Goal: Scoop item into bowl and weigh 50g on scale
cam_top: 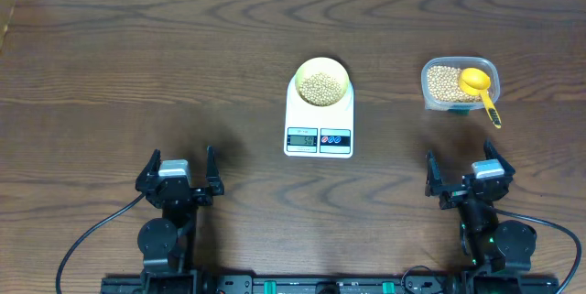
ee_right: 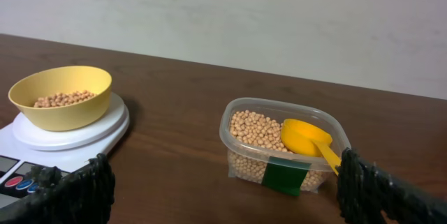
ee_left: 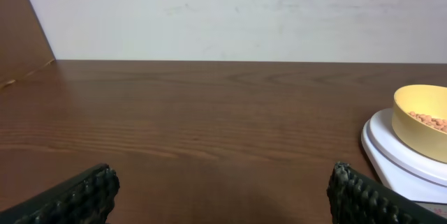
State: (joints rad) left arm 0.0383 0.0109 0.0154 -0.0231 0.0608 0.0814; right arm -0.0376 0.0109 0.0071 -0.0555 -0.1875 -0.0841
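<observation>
Both grippers stood with the jaws wide apart and held nothing: the left gripper [cam_top: 182, 157] and the right gripper [cam_top: 460, 155] hung over the near part of the table [cam_top: 110, 56], well apart from all the things.

The bowl [cam_top: 320, 60] sat on the platform of the scale [cam_top: 307, 118], probably so that its weight could be read directly, and it had a layer of beans [cam_top: 320, 90] inside. To the right, near the right arm, was a clear tub [ee_right: 234, 116] with more beans. A yellow scoop [cam_top: 476, 81] lay in it with the handle over the rim, which I think made it easy to grasp again.

The display [cam_top: 302, 139] showed some digits, but they were too small to read, so I could not tell whether the weight was reached. A green label [ee_right: 285, 176] on the wall of the tub showed no writing.
</observation>
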